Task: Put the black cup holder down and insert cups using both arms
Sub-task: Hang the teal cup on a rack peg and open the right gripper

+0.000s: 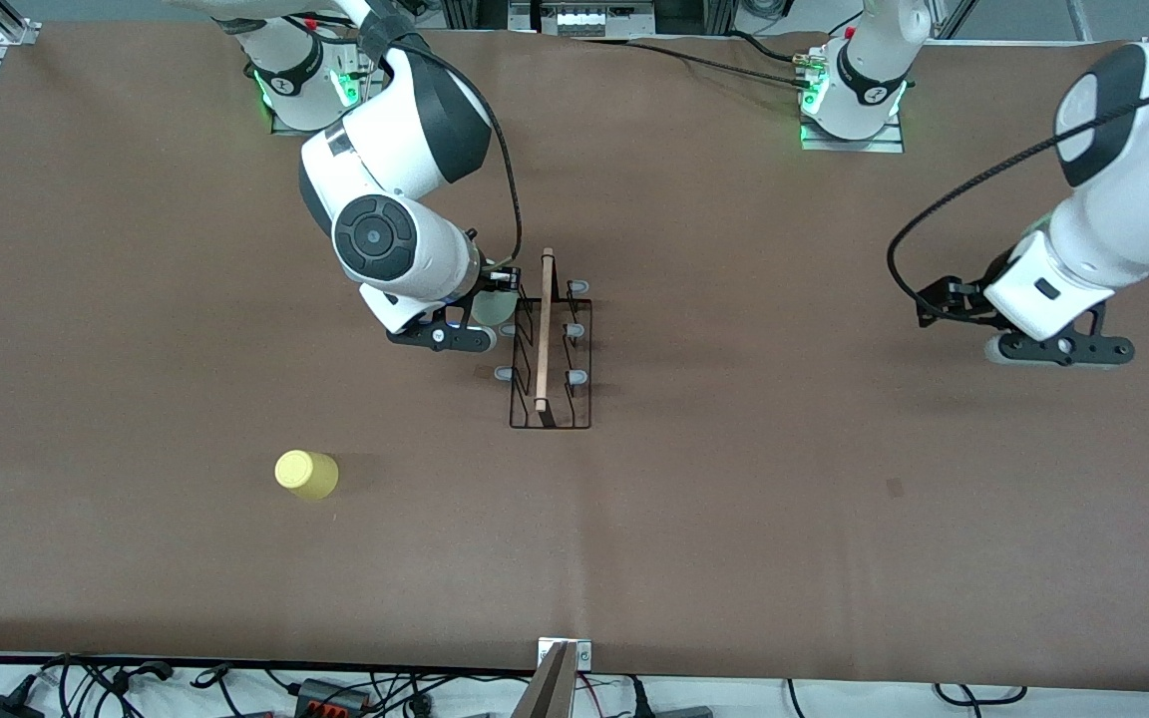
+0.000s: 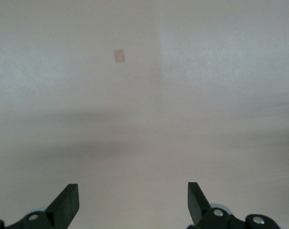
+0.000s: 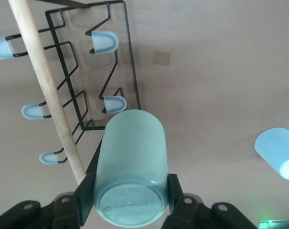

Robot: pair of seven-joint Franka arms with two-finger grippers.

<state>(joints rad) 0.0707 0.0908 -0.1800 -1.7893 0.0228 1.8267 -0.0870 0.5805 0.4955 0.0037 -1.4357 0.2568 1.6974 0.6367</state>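
Fingers (image 3: 175, 193) of the right gripper (image 3: 130, 193) pinch the pale green cup (image 3: 131, 171) at its base end, just beside the black cup holder (image 1: 549, 344), cup's other end at a grey-blue prong tip (image 3: 114, 103). Holder stands mid-table w/ wooden rod handle (image 1: 544, 329) on top. Yellow cup (image 1: 306, 474) sits on the brown table (image 1: 734, 499), nearer the front cam, toward the right arm's end. Light blue cup (image 3: 278, 151) shows only in right wrist view. Left gripper (image 2: 133, 202) waits over bare table at the left arm's end, fingers spread, nothing between
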